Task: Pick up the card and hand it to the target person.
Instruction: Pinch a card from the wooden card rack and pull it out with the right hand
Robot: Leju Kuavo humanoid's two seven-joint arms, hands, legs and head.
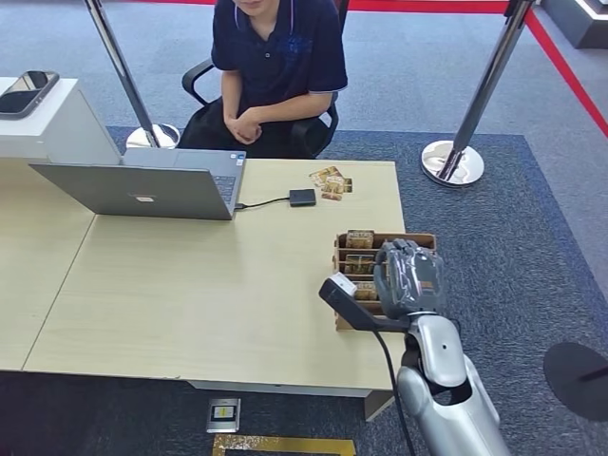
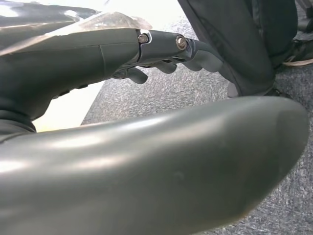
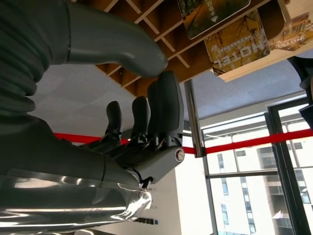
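Head view, going left to right: a phone (image 1: 28,91) lies on a white stand at ten o'clock, and an open laptop (image 1: 140,188) sits on the worktop (image 1: 186,294) in front of a seated person (image 1: 275,66). A cable runs from the laptop to a small black box (image 1: 302,198), with a few loose cards (image 1: 332,182) just beside it at one o'clock. At four o'clock a wooden card box (image 1: 343,249) holds upright cards (image 1: 360,239). The right robot hand (image 1: 408,277) hovers over this box, fingers curled downward; in the right wrist view its fingers (image 3: 162,110) are apart, gripping nothing. The left robot hand (image 2: 162,56) hangs above carpet, fingers loosely extended, empty.
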